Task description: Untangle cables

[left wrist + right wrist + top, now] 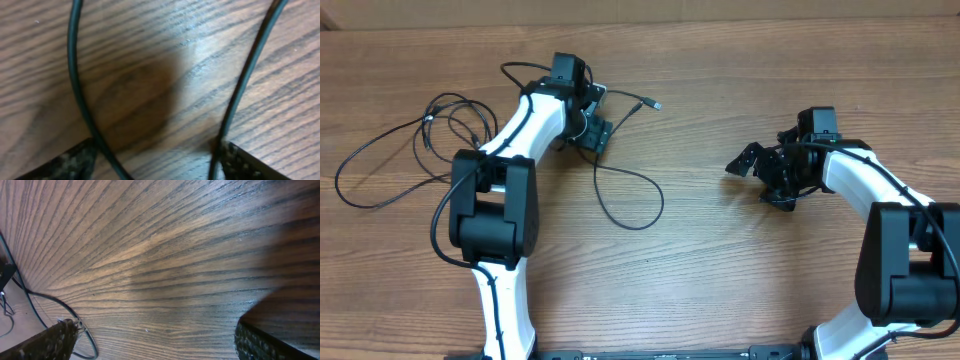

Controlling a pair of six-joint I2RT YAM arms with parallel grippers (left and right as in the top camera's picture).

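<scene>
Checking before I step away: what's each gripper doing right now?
Left gripper: open, two cable strands between its jaws, not gripped.
Right gripper: open, holding nothing.

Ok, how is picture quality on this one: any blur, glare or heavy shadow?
Left wrist: very close and soft, the cables blurred at the edges, a dark shadow mid-frame, a pale sheen on the table upper right. Right wrist: grain fans out, shadow at right. Overhead: even light, sharp.
</scene>
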